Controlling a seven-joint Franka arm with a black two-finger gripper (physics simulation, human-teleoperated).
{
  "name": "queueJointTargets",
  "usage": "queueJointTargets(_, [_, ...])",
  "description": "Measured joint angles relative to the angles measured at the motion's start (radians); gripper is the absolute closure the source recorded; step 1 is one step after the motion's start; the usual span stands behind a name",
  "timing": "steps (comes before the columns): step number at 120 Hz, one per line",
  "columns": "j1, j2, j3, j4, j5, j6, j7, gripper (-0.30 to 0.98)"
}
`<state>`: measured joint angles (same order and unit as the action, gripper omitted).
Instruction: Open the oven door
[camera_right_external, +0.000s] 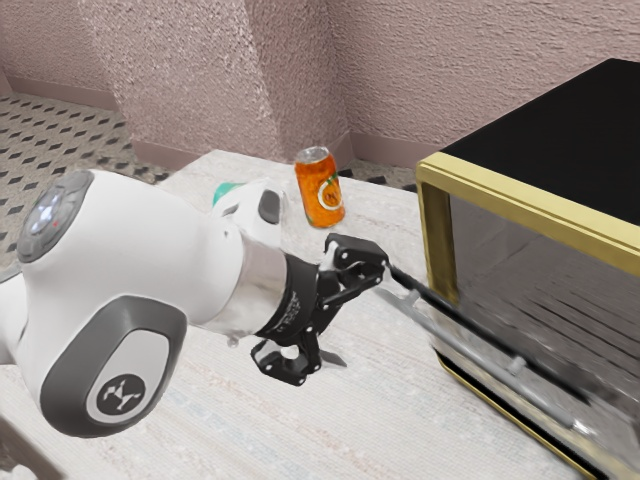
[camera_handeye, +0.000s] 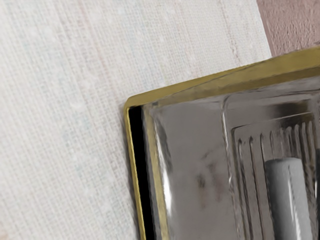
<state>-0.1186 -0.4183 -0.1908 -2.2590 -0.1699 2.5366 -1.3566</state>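
Gripper here by the handle's near end, and the jaws are spread wide, one finger high, the other low, holding neither handle nor door. Right beside the upper fingertip, there's the handle, running away from the jaws; whether they touch, I can't tell. Just past it, the door, and look, it leans out partway, its dark top edge standing off the oven's front. Behind that, the oven, gold frame, black top, ridged insides showing. Under the jaws and around the oven, pale table. Beyond the jaws, near the table's far edge, an orange can standing upright, with something green partly hidden behind the arm. Farthest off, the pink wall and the patterned floor.
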Motion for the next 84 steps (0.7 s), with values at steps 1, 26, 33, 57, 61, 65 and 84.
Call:
queueJointTargets(1, [0.027,-0.019,-0.028,-0.015,-0.006,0.002,0.000,0.00])
queueJointTargets(26, [0.468,-0.595,-0.442,-0.320,-0.365,-0.009,0.032,0.00])
queueJointTargets(33, [0.497,-0.616,-0.434,-0.272,-0.389,-0.055,0.052,0.00])
queueJointTargets(57, [0.105,0.102,0.249,0.633,0.093,-0.678,0.120,0.00])
queueJointTargets(61, [0.087,0.121,0.275,0.634,0.130,-0.740,0.132,0.00])
queueJointTargets(65, [0.077,0.129,0.289,0.627,0.158,-0.793,0.143,0.00])
queueJointTargets(84, [0.081,0.129,0.309,0.527,0.225,-0.952,0.188,0.00])
